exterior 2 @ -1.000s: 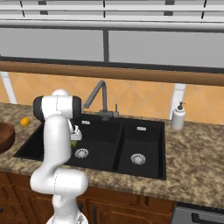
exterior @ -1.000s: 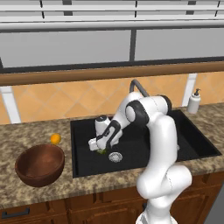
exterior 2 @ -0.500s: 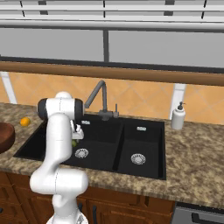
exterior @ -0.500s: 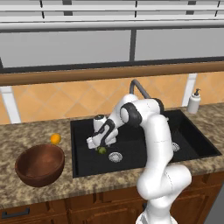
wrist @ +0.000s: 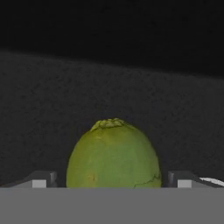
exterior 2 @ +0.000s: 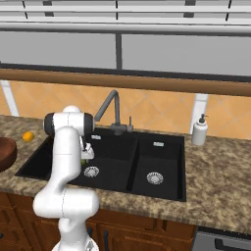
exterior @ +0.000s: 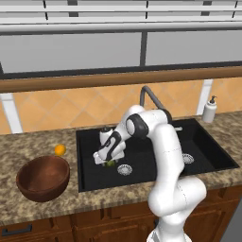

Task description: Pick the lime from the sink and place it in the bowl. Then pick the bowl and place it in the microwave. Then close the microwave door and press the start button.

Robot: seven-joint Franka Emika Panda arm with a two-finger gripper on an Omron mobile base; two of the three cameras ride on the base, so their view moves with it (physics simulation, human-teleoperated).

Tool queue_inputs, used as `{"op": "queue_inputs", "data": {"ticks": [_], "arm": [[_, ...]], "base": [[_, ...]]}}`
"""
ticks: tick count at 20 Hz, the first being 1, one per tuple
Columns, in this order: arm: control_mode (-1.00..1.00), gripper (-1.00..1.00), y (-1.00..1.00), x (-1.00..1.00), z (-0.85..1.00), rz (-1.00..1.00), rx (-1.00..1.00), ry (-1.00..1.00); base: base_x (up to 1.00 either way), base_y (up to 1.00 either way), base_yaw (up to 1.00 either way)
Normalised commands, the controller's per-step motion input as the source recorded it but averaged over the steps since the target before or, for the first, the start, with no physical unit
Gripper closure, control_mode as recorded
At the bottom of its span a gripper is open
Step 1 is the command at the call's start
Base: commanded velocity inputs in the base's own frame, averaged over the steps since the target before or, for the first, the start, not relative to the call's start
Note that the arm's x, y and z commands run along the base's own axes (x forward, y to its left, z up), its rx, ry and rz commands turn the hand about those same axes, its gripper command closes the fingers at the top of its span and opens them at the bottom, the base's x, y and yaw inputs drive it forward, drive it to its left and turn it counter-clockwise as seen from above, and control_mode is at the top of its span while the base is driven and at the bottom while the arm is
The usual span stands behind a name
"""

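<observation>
Gripper (exterior: 108, 160) reaching down into left basin of black matte double-basin sink (exterior: 90, 177), jaws standing wide apart, one fingertip (wrist: 43, 179) showing on each side of small round yellow-green lime (wrist: 113, 155). Lime lying on basin floor just beside round steel drain (exterior: 124, 169). Resting on speckled granite counter (exterior: 42, 210) left of sink: large dark reddish-brown wooden bowl (exterior: 43, 177), with small orange-yellow fruit (exterior: 59, 150) near, behind it.

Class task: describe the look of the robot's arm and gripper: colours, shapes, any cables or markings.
The arm is glossy white with rounded, tubular segments and dark grey bands at the joints. The gripper has a white body with small dark finger tips. No cables or markings are visible.
</observation>
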Motion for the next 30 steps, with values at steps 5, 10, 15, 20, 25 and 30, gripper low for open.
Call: {"op": "queue_inputs", "data": {"ticks": [5,10,15,20,25,30], "arm": [[-1.0,1.0,0.0,-0.01,-0.3,0.0,0.0,0.0],[-1.0,1.0,0.0,-0.25,0.1,0.0,0.0,-0.04],[-1.0,1.0,-0.05,-0.83,0.83,0.0,0.01,-0.11],[-1.0,1.0,-0.09,-1.0,1.0,0.0,0.03,-0.09],[-1.0,1.0,-0.19,-0.96,1.0,-0.02,0.1,-0.03],[-1.0,1.0,-0.08,-0.93,1.0,-0.07,0.15,0.0]], "base": [[0.0,0.0,0.0],[0.0,0.0,0.0],[0.0,0.0,0.0],[0.0,0.0,0.0],[0.0,0.0,0.0],[0.0,0.0,0.0]]}}
